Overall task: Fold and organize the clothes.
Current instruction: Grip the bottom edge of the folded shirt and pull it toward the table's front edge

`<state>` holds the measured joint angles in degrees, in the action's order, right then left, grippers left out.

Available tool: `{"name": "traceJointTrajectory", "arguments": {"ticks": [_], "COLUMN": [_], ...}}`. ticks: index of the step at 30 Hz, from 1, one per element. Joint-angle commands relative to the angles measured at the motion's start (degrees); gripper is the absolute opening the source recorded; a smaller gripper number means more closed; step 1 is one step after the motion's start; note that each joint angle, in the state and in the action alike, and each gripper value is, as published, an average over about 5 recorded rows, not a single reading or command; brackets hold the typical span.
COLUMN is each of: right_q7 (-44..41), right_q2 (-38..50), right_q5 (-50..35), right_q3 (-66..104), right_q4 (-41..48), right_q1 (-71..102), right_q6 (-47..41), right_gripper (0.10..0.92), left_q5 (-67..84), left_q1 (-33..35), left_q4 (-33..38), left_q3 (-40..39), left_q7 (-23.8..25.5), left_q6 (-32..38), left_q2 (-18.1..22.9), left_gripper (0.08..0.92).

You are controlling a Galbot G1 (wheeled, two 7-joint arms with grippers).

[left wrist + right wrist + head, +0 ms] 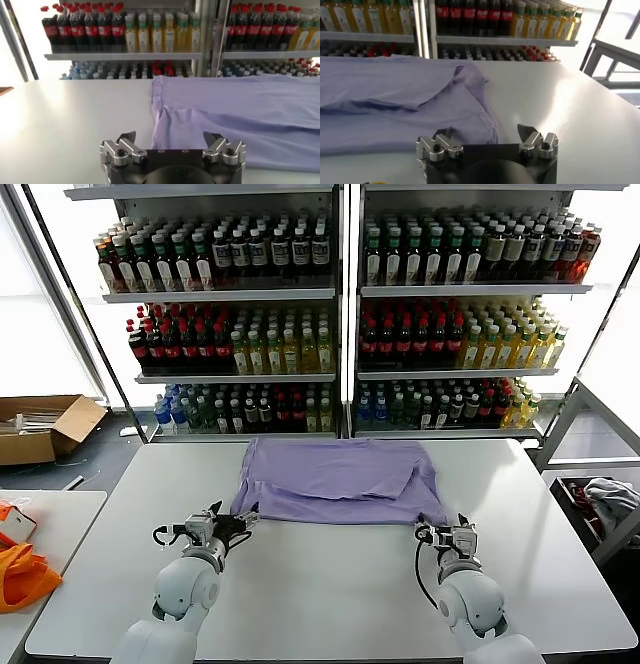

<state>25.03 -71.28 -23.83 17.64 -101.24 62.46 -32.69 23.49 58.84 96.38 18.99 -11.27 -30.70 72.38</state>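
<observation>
The lavender T-shirt (340, 480) lies partly folded on the white desk (330, 584), toward its far edge. The left claw (238, 520) and right claw (446, 533) both gape wide and hold nothing, each at a near corner of the shirt's hem, seemingly just short of touching it.

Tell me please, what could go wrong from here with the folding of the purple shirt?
1. The left end effector and right end effector stand open at the near corners of the T-shirt; closing there might catch only the top layer, since the shirt is already folded over itself.
2. The shirt lies close to the far edge of the table, so a pushing move may slide it off.
</observation>
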Motion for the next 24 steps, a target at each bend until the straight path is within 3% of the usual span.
{"name": "traceJointTrajectory", "arguments": {"ticks": [1,6,10,24], "right_q7": [0.2,-0.1,-0.5,-1.4], "right_q2": [-0.1,-0.2,0.0,0.5], "right_q5": [0.4,0.5,0.6,0.4], "right_q3": [-0.3,-0.4,-0.7,-0.7], "right_q4": [0.8,1.6,1.7,1.3], "right_q1": [-0.2,-0.1,0.4,2.6], "right_q6": [-0.4,-0.4,-0.4,0.7], "right_gripper": [0.81,0.729,0.615,0.216], "left_q5": [0.3,0.4,0.8,-2.9], "left_q1": [-1.1,-1.2,-1.2,4.4], "left_q4": [-2.7,-3.8,-4.3,0.8], "left_q3": [-0.2,-0.1,-0.1,-2.0], "left_q7": [-0.1,0.0,0.0,0.4], "left_q6": [-0.3,0.0,0.2,-0.8], "left_q2": [0.1,-0.4,-0.4,0.0], "left_gripper": [0.823,0.823,0.787,0.386]}}
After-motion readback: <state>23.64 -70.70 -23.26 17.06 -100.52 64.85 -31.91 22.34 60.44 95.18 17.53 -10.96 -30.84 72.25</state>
